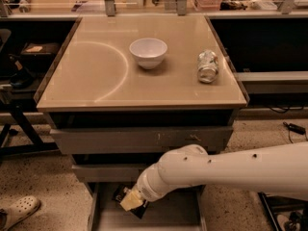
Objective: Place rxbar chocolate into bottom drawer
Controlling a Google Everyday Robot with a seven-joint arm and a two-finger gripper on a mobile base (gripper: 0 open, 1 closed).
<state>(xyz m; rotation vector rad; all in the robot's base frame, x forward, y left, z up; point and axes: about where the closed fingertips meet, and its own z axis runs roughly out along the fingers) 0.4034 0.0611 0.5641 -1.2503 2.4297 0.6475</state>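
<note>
Below the worktop's (96, 83) front edge, the white arm (231, 170) reaches in from the right, its far end cut off. The gripper (131, 200) hangs over the left part of the open bottom drawer (173, 216). Its fingers (126, 203) are closed on the bar (120, 193) and cover most of it, so only dark corners show. On the worktop, a bowl (148, 52) sits toward the back edge and a can (208, 66) lies near the right edge.

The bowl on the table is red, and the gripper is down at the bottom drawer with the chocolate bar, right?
No, the camera view shows the bowl is white, not red. It sits on the table, and the gripper is down at the bottom drawer, holding the rxbar chocolate.
</note>
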